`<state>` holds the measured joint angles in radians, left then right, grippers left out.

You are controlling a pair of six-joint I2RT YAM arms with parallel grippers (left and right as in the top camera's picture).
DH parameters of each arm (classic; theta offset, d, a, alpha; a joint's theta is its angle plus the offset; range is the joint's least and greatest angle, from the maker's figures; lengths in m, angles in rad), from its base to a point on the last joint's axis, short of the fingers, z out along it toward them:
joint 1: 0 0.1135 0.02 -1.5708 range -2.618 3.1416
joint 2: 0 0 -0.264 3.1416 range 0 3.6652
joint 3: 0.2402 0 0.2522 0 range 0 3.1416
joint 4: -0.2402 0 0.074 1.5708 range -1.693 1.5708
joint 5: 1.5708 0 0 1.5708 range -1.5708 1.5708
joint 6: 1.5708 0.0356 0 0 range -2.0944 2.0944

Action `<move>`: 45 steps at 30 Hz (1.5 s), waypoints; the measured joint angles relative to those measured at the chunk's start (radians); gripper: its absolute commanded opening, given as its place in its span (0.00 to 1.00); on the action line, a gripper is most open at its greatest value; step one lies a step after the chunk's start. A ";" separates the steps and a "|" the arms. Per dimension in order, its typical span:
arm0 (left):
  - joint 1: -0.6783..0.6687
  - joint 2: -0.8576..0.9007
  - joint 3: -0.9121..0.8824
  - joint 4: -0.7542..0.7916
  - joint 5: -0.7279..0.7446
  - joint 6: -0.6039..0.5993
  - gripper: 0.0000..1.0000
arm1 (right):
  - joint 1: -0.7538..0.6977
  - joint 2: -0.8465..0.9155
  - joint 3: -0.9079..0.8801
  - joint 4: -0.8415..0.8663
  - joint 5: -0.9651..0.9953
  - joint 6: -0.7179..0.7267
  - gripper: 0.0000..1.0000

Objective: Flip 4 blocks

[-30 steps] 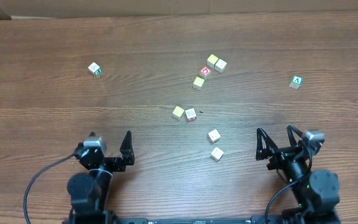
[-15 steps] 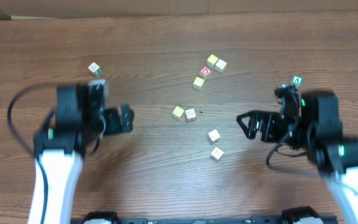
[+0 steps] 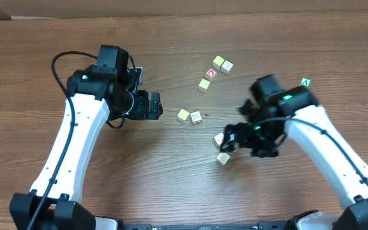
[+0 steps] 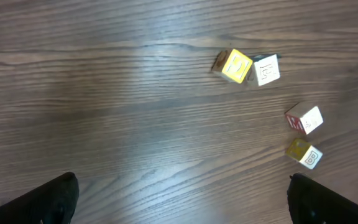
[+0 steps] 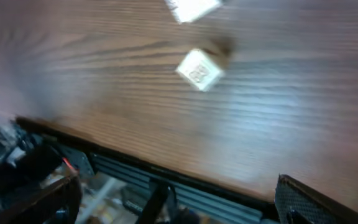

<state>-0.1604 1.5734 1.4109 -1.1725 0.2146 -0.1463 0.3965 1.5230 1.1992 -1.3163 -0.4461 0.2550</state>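
Note:
Several small pale blocks lie mid-table. A yellowish block (image 3: 183,115) and a white one (image 3: 196,117) touch; two cream blocks (image 3: 219,139) (image 3: 223,158) lie nearer the front, and more (image 3: 218,61) (image 3: 204,84) sit further back. My left gripper (image 3: 151,105) hovers open just left of the touching pair; its wrist view shows a yellow block (image 4: 233,65), a white block (image 4: 266,69) and two more (image 4: 304,119) ahead of the empty left gripper (image 4: 182,208). My right gripper (image 3: 230,145) is open and empty beside the two front blocks. Its blurred view shows a cream block (image 5: 199,70) ahead of the right gripper (image 5: 176,199).
A cube with a red-and-white ring face (image 3: 211,73) sits among the back blocks. A green-marked cube (image 3: 305,82) lies far right, close to the right arm's wrist. The table's front edge (image 5: 166,165) runs well clear of the right gripper.
Both arms have left their rest poses at the front edge. The left swung up and right toward the middle pair; the right swept left and down over the two front blocks. No block has moved.

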 measured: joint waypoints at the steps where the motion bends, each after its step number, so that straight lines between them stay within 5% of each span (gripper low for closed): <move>1: 0.000 0.006 0.000 -0.002 0.001 0.000 1.00 | 0.026 0.000 0.000 0.024 -0.006 0.001 1.00; 10: 0.000 0.020 0.000 -0.002 0.003 0.000 1.00 | 0.147 0.000 -0.008 0.150 -0.082 0.048 1.00; 17: 0.000 0.020 0.000 -0.001 0.003 0.000 1.00 | 0.251 -0.001 -0.188 0.309 0.074 0.394 0.96; 25: 0.000 0.020 0.001 -0.002 0.003 0.000 1.00 | 0.281 -0.001 -0.349 0.503 0.193 0.622 0.84; 29: 0.000 0.020 0.001 -0.002 0.003 0.000 1.00 | 0.281 -0.001 -0.349 0.526 0.282 0.652 0.65; 38: 0.000 0.020 0.001 -0.002 0.003 0.000 1.00 | 0.280 -0.001 -0.378 0.592 0.384 0.742 0.65; 45: 0.000 0.020 0.001 -0.002 0.003 0.000 1.00 | 0.280 0.016 -0.403 0.655 0.402 0.792 0.51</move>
<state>-0.1604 1.5936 1.4117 -1.1748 0.2180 -0.1463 0.6769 1.5391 0.7963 -0.6609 -0.0444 1.0466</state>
